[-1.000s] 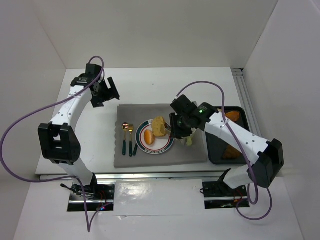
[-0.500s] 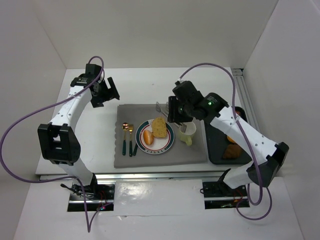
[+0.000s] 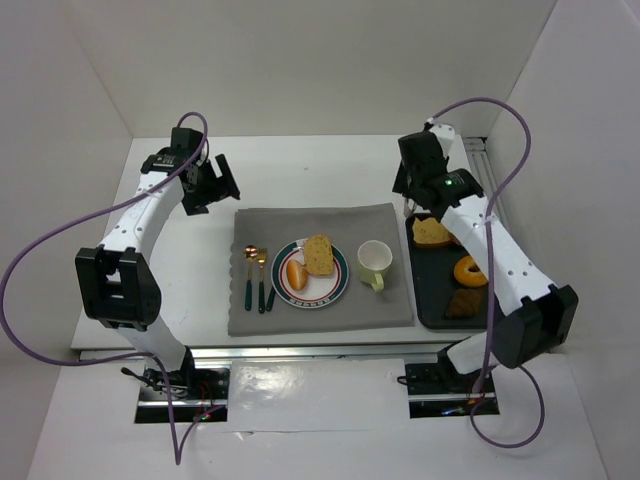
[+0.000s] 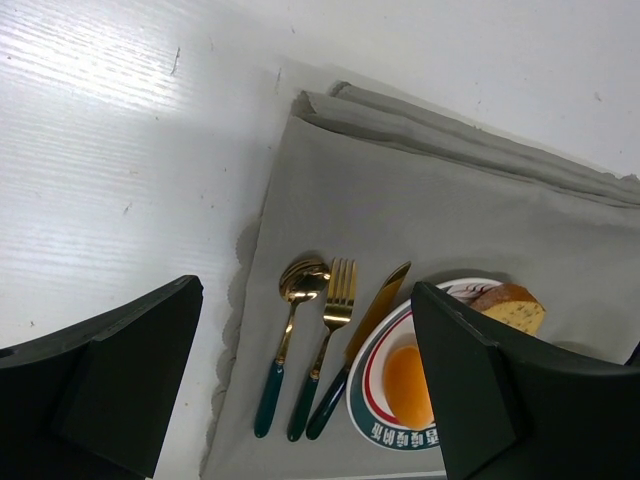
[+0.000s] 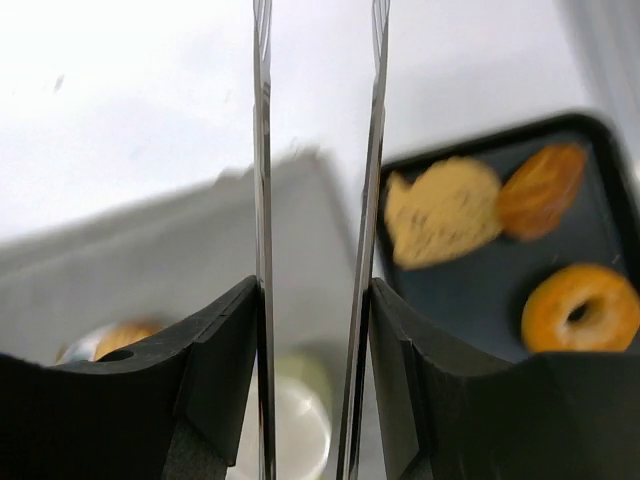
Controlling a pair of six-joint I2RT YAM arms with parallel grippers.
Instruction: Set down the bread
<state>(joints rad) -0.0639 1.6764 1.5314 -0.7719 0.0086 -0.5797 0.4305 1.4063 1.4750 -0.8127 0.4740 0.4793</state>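
A slice of bread [image 3: 319,254] lies on the striped plate [image 3: 312,296] beside an orange bun [image 3: 297,273]; both also show in the left wrist view, slice [image 4: 512,304] and bun [image 4: 408,384]. My right gripper [image 3: 412,190] is above the far left corner of the black tray [image 3: 432,312]. It is part open, holding metal tongs [image 5: 262,150], whose arms stand apart with nothing between them. In the tray lie another bread slice [image 5: 445,212], a bagel [image 5: 582,307] and a brown roll [image 5: 541,187]. My left gripper [image 3: 215,185] is open and empty, above the table off the mat's far left corner.
A grey mat [image 3: 300,222] carries the plate, a pale green cup [image 3: 374,261], and a spoon [image 4: 288,340], fork [image 4: 328,345] and knife [image 4: 360,345] left of the plate. White walls stand on three sides.
My right arm has lifted the tongs off the plate and swung back and right to the tray's far end. The bread slice stays on the plate. The left arm has not moved.
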